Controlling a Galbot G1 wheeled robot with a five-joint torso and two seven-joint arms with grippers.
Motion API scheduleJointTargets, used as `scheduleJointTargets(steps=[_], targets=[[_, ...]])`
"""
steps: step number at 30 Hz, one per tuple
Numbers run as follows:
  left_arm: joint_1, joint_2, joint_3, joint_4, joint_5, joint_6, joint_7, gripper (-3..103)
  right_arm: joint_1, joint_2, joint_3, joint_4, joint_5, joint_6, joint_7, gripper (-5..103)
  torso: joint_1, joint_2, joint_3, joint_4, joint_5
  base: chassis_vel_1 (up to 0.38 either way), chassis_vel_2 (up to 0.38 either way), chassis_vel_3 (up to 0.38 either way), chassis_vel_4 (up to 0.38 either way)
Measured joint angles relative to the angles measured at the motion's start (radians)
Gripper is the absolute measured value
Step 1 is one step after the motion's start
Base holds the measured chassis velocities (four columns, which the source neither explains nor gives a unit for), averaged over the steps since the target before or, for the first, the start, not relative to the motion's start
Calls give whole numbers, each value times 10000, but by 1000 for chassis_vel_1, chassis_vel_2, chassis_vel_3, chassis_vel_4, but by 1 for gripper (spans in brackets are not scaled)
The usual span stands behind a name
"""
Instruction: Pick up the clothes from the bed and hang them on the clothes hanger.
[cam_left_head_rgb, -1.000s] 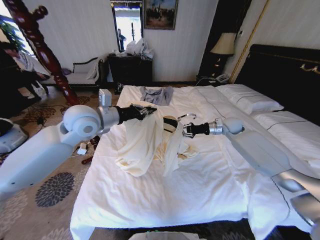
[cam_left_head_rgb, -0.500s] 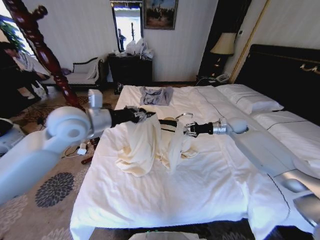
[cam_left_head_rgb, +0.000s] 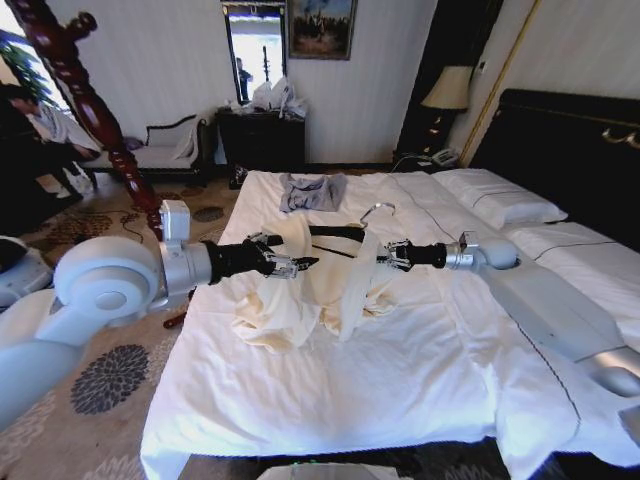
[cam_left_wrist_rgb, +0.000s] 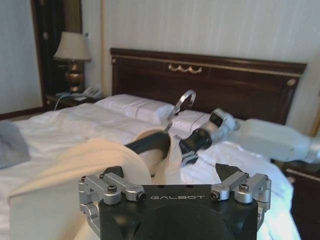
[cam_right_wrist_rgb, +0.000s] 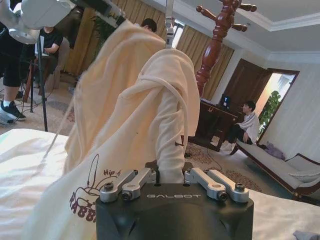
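Mid-frame above the bed (cam_left_head_rgb: 420, 380): cream clothes (cam_left_head_rgb: 300, 290) draped over the black clothes hanger (cam_left_head_rgb: 335, 232), lower folds resting on the sheet. Left gripper (cam_left_head_rgb: 290, 266) released, just beside the cloth. Right gripper (cam_left_head_rgb: 392, 255) clenched on hanger and fabric.

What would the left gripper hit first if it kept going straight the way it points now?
Probably the clothes: the open left gripper points at the cream fabric draped on the clothes hanger, with the right gripper beyond; depth is uncertain.
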Motion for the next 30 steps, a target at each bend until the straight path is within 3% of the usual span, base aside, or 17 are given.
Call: scheduleJointTargets(steps=[4, 9, 16, 21, 26, 30], targets=[[-199, -81, -40, 352, -241, -12, 177, 100, -56, -53, 22, 64, 51, 3, 0, 19, 0, 0, 0, 6, -4, 0, 0, 0, 0], [-469, -686, 168, 1116, -907, -134, -669, 100, -56, -32, 21, 259, 51, 15, -51, 19, 1, 0, 0, 0, -4, 0, 0, 0, 0], [-1246, -1262, 603, 2347, -628, -186, -775, 100, -16, 87, -82, 427, 14, 23, -162, 19, 3, 0, 1, 4, -5, 0, 0, 0, 0], [-1579, -1302, 645, 2532, -462, -175, -653, 100, -43, 145, -92, 434, -27, 32, -187, 19, 2, 0, 1, 4, -1, 0, 0, 0, 0], [-1830, -1348, 626, 2852, 145, -145, -401, 100, -97, 120, -78, 362, -58, 74, -306, 19, 2, 0, 2, 7, -5, 0, 0, 0, 0], [-2453, -1690, 1163, 3382, 491, -193, -353, 100, -39, 221, -111, 338, -60, 91, -352, 19, 2, 0, 1, -4, -7, 0, 0, 0, 0]])
